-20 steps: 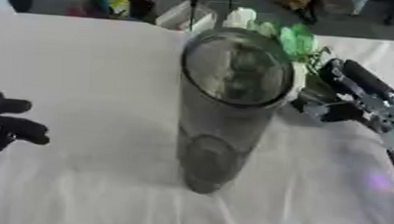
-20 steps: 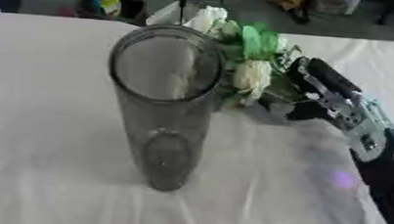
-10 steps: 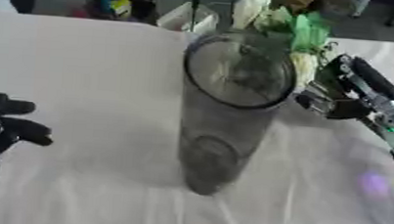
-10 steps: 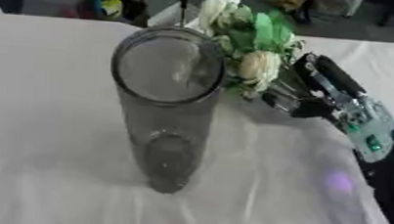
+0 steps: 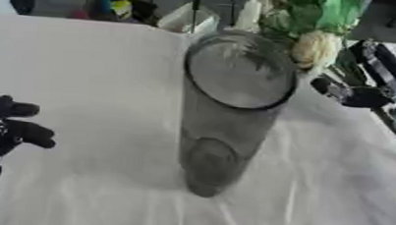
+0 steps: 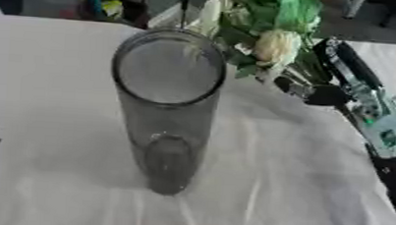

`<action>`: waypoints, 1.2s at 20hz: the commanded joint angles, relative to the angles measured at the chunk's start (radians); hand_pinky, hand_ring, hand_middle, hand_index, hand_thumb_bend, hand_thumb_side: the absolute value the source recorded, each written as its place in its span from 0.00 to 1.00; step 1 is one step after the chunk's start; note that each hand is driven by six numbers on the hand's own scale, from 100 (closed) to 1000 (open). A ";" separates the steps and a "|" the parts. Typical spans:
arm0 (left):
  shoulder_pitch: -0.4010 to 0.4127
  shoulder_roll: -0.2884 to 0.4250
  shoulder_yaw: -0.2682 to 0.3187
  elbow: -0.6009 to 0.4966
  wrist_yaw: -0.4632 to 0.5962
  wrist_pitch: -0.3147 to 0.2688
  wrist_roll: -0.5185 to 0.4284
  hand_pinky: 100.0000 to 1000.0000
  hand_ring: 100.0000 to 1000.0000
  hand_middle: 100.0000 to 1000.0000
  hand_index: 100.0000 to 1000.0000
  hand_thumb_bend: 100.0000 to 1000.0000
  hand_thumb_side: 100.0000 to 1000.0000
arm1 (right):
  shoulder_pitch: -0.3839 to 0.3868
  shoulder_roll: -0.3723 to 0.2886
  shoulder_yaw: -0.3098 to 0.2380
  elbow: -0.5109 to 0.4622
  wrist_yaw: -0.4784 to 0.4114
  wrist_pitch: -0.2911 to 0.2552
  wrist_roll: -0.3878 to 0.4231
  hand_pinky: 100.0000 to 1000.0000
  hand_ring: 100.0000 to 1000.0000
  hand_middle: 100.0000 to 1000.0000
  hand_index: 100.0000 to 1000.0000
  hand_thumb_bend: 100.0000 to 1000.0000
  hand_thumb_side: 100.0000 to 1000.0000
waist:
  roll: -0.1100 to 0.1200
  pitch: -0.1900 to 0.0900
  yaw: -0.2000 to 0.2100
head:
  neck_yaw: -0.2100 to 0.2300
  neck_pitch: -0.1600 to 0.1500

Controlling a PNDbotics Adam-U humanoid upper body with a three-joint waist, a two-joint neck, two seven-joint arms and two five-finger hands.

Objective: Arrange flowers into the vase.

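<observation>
Left hand (image 5: 7, 125): all black, rounded fingertips, matte glove-like surface; faint pale specks near the wrist, black forearm below it at the near left edge. Right hand (image 6: 319, 94): black fingers with bulbous rounded tips, small silver-grey part by the knuckle area. Right forearm (image 6: 375, 126): long black shell, silver-grey panel along its top with small dark holes or screws and a tiny green mark; black casing widens toward the near right edge. Details blurred, no cables made out.
</observation>
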 commanded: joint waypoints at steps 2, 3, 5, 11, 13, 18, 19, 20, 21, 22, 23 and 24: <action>-0.003 0.004 -0.009 -0.018 -0.003 0.002 -0.006 0.54 0.59 0.69 0.86 0.02 1.00 | -0.017 -0.060 -0.026 -0.041 -0.067 0.035 0.008 0.08 0.00 0.00 0.00 0.46 0.59 | -0.017 -0.026 -0.004 | 0.004 -0.012; -0.003 0.004 -0.009 -0.018 -0.003 0.003 -0.006 0.54 0.59 0.69 0.86 0.02 1.00 | -0.018 -0.064 -0.028 -0.046 -0.079 0.044 0.010 0.08 0.00 0.00 0.00 0.47 0.59 | -0.017 -0.027 -0.005 | 0.005 -0.011; -0.002 0.004 -0.008 -0.018 -0.003 0.004 -0.007 0.54 0.59 0.69 0.86 0.02 1.00 | -0.021 -0.069 -0.032 -0.058 -0.104 0.062 0.017 0.08 0.00 0.00 0.00 0.47 0.59 | -0.018 -0.028 -0.006 | 0.006 -0.011; 0.001 0.006 -0.008 -0.018 -0.002 0.007 -0.009 0.54 0.59 0.69 0.86 0.02 1.00 | -0.030 -0.080 -0.039 -0.109 -0.200 0.128 0.049 0.08 0.00 0.00 0.00 0.51 0.57 | -0.020 -0.033 -0.010 | 0.010 -0.010; 0.002 0.007 -0.008 -0.018 -0.002 0.008 -0.009 0.54 0.59 0.69 0.86 0.02 1.00 | -0.035 -0.084 -0.043 -0.125 -0.240 0.153 0.062 0.08 0.00 0.00 0.00 0.52 0.57 | -0.021 -0.036 -0.012 | 0.012 -0.009; 0.004 0.009 -0.008 -0.018 0.001 0.012 -0.011 0.54 0.59 0.69 0.86 0.02 1.00 | -0.056 -0.097 -0.047 -0.169 -0.315 0.203 0.074 0.08 0.00 0.00 0.00 0.52 0.57 | -0.025 -0.044 -0.014 | 0.015 -0.006; 0.005 0.010 -0.008 -0.018 0.002 0.012 -0.010 0.54 0.59 0.69 0.86 0.02 1.00 | -0.061 -0.098 -0.046 -0.179 -0.329 0.215 0.075 0.08 0.00 0.00 0.00 0.52 0.57 | -0.025 -0.046 -0.015 | 0.016 -0.006; 0.005 0.011 -0.008 -0.018 0.003 0.012 -0.010 0.54 0.59 0.69 0.86 0.02 1.00 | -0.065 -0.098 -0.044 -0.189 -0.342 0.228 0.075 0.08 0.00 0.00 0.00 0.52 0.57 | -0.025 -0.047 -0.015 | 0.016 -0.005; 0.005 0.011 -0.007 -0.018 0.004 0.012 -0.010 0.54 0.59 0.69 0.86 0.02 1.00 | -0.067 -0.099 -0.043 -0.197 -0.351 0.238 0.075 0.08 0.00 0.00 0.00 0.52 0.57 | -0.025 -0.048 -0.015 | 0.016 -0.005; 0.005 0.011 -0.007 -0.018 0.005 0.012 -0.010 0.54 0.59 0.69 0.86 0.02 1.00 | -0.067 -0.099 -0.043 -0.203 -0.356 0.246 0.076 0.08 0.00 0.00 0.00 0.52 0.57 | -0.025 -0.048 -0.015 | 0.016 -0.005; 0.005 0.012 -0.007 -0.018 0.005 0.012 -0.010 0.54 0.59 0.69 0.86 0.02 1.00 | -0.067 -0.099 -0.043 -0.208 -0.360 0.252 0.076 0.08 0.00 0.00 0.00 0.52 0.57 | -0.025 -0.048 -0.015 | 0.016 -0.005; 0.004 0.012 -0.007 -0.018 0.006 0.012 -0.010 0.54 0.59 0.69 0.86 0.02 1.00 | -0.067 -0.100 -0.043 -0.211 -0.362 0.256 0.077 0.08 0.00 0.00 0.00 0.52 0.57 | -0.025 -0.048 -0.015 | 0.016 -0.005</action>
